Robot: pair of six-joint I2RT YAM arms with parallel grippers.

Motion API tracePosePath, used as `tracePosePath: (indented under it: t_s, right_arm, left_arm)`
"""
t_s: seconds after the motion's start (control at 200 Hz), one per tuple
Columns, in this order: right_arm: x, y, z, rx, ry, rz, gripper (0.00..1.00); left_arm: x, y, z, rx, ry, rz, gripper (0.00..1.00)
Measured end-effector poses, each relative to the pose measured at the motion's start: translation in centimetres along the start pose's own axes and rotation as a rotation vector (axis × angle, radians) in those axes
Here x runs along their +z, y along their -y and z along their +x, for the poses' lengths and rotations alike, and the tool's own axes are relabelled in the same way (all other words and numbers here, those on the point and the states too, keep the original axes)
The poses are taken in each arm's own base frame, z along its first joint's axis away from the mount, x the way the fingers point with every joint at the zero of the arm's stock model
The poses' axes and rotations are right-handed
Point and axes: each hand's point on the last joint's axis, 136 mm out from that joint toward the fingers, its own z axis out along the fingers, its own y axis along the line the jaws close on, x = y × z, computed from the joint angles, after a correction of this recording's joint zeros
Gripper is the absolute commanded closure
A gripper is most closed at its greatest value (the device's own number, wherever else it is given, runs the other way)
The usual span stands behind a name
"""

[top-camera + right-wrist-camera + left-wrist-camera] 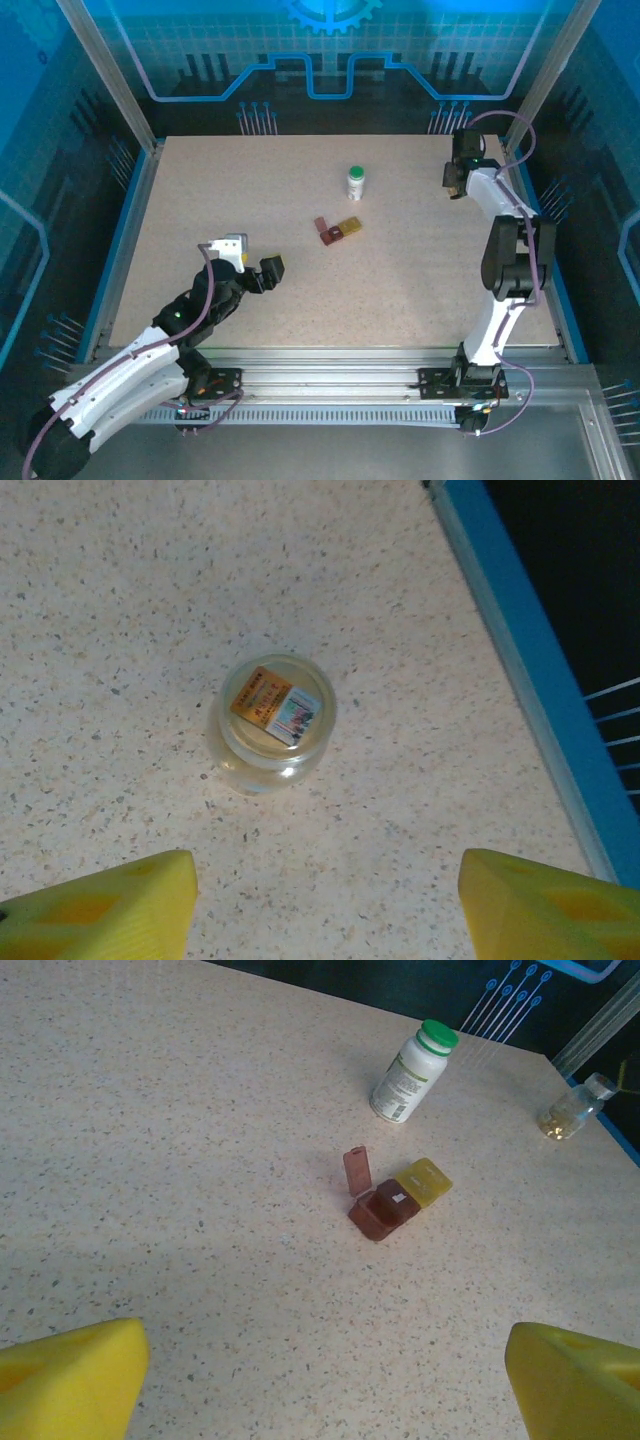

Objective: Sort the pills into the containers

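Observation:
The pills (388, 1200) lie mid-table as a short strip, a dark red-brown piece joined to a yellow-amber piece (425, 1180); in the top view the pills (337, 231) sit just near of the white bottle. The white container with a green cap (412, 1072) stands upright behind them (356, 181). The clear vial (272, 723) stands upright by the right edge (570, 1112). My left gripper (255, 262) is open and well short of the strip (325, 1390). My right gripper (330, 910) is open just near of the vial, nothing between its fingers (453, 183).
A blue raised rim (540, 680) runs along the table's right side, close to the vial. Open speckled tabletop (200, 190) stretches to the left and far side of the strip.

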Motion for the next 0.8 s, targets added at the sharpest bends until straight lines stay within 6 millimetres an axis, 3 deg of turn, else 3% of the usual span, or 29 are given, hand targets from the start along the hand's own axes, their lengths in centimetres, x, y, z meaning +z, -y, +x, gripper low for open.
tracePosePath:
  t_s: [0.14, 0.3, 0.55, 0.801]
  right_arm:
    - [1.8, -1.3, -1.1, -0.013, -0.014, -0.061, 0.29]
    - [3.4, -1.3, -2.6, 0.006, -0.018, -0.085, 0.31]
    - [5.3, -0.8, -2.2, 0.024, -0.063, -0.095, 0.39]
    - [5.9, -1.2, -2.8, 0.029, -0.062, -0.116, 0.45]
  left_arm:
    - [0.0, 0.2, -0.2, -0.003, 0.007, 0.010, 0.07]
    - [0.1, 0.4, -0.3, -0.004, 0.010, 0.017, 0.07]
    - [0.1, 0.5, -0.2, -0.003, 0.005, 0.021, 0.07]
    - [0.3, 0.5, 0.1, -0.001, -0.007, 0.022, 0.07]
